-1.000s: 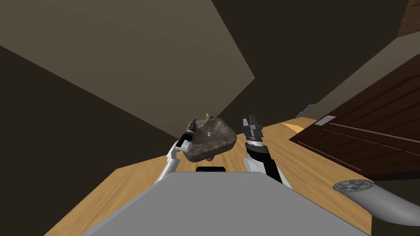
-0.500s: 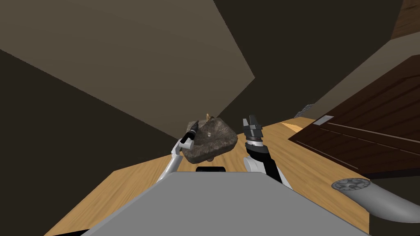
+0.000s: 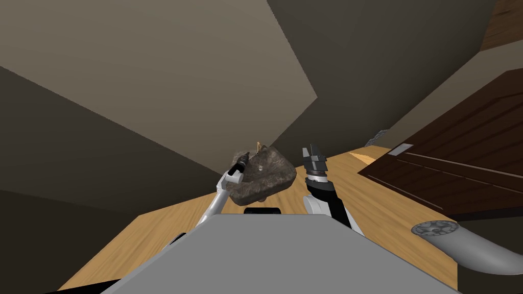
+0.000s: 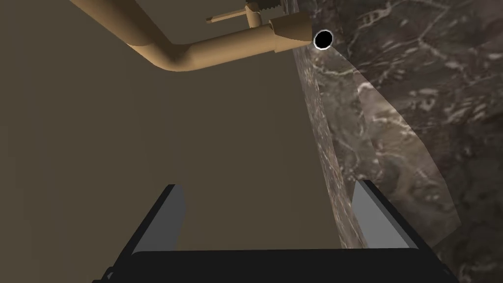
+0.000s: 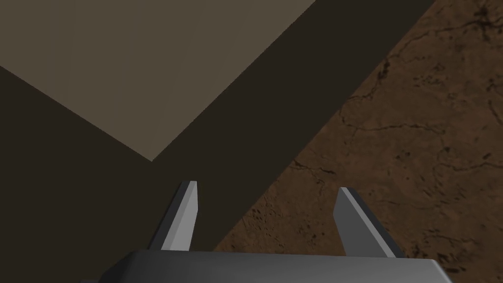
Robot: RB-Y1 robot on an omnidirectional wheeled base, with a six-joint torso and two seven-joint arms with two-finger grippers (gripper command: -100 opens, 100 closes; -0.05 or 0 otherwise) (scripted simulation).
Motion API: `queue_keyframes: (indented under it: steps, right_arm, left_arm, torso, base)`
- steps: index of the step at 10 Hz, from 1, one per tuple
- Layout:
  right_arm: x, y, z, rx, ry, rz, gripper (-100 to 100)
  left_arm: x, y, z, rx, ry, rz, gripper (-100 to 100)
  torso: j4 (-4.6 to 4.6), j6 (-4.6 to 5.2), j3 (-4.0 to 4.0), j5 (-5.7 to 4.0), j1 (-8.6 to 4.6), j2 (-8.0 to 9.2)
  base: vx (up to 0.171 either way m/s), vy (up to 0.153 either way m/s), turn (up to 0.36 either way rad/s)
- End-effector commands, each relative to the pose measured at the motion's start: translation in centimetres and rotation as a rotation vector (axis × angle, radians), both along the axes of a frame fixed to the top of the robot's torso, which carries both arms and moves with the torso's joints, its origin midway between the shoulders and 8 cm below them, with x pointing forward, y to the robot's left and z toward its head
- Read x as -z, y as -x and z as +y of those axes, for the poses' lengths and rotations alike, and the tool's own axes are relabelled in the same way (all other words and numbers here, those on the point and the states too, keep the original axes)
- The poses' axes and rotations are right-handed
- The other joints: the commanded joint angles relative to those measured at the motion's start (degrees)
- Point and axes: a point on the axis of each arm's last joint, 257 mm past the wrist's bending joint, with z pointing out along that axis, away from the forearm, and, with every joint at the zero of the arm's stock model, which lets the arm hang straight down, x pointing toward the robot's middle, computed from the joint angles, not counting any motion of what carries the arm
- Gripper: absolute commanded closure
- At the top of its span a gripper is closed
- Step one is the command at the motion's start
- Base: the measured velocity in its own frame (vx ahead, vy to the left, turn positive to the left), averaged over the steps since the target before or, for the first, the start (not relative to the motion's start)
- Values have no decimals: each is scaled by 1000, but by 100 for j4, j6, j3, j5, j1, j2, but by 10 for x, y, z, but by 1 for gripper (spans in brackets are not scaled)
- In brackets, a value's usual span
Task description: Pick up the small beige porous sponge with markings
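Left hand (image 4: 267,184) gapes beside one stone basin (image 4: 417,98), one faucet (image 4: 221,46).

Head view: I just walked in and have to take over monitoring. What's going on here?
The robot's left gripper is open at the left edge of a dark marbled stone basin, one finger beside its wall, with a tan faucet ahead. The right gripper, also open, is held up on the basin's other side. Neither gripper holds anything, so no pickup has happened yet.
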Motion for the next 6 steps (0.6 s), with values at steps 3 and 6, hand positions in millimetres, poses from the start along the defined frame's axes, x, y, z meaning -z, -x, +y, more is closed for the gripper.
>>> queue_keyframes:
  steps: [3, 6]
  right_arm:
    - [0, 0, 0, 0, 0, 0, 0]
    - [0, 0, 0, 0, 0, 0, 0]
  left_arm:
    - [31, -10, -12, 16, -36, 118, -100]
    - [50, -12, -17, 22, -57, 191, -100]
  torso:
    - [0, 0, 0, 0, -1, 0]
    - [1, -1, 2, -1, -2, 4]
  base:
    - [23, 7, -30]
    - [17, 3, -17]
